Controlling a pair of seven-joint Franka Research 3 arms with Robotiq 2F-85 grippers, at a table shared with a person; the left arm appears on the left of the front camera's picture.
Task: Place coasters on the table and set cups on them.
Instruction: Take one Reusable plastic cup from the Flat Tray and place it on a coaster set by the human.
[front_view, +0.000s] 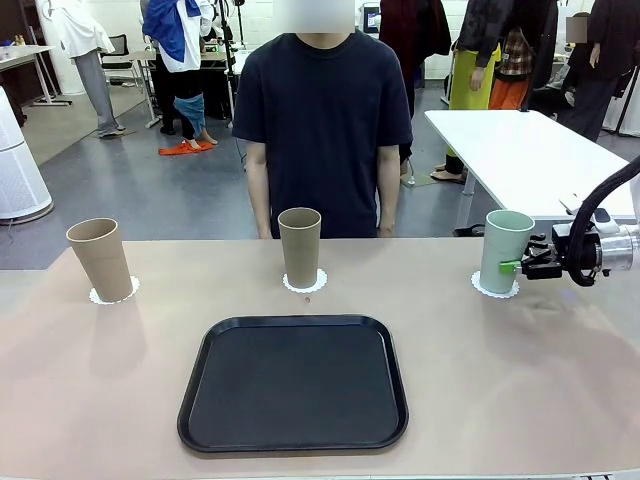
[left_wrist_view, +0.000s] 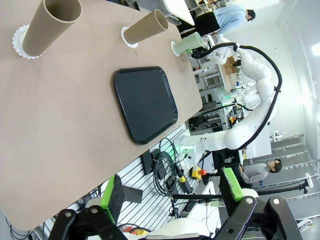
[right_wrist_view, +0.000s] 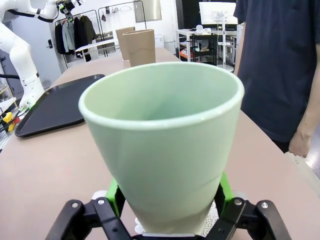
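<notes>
Three cups stand upright on white lacy coasters along the far side of the beige table (front_view: 520, 380). A tan cup (front_view: 100, 258) is on the left coaster (front_view: 113, 294), another tan cup (front_view: 299, 246) on the middle coaster (front_view: 304, 284). The mint green cup (front_view: 505, 248) rests on the right coaster (front_view: 494, 289). My right gripper (front_view: 512, 266) reaches in from the right, its green pads against both sides of the mint cup (right_wrist_view: 165, 150) low down. My left gripper (left_wrist_view: 172, 187) hangs high off the table's left end, its fingers wide open and empty.
A black rectangular tray (front_view: 294, 382) lies empty in the middle near my side. A person in a dark T-shirt (front_view: 322, 120) stands behind the middle cup, arms down. A white table (front_view: 520, 150) is beyond at the right.
</notes>
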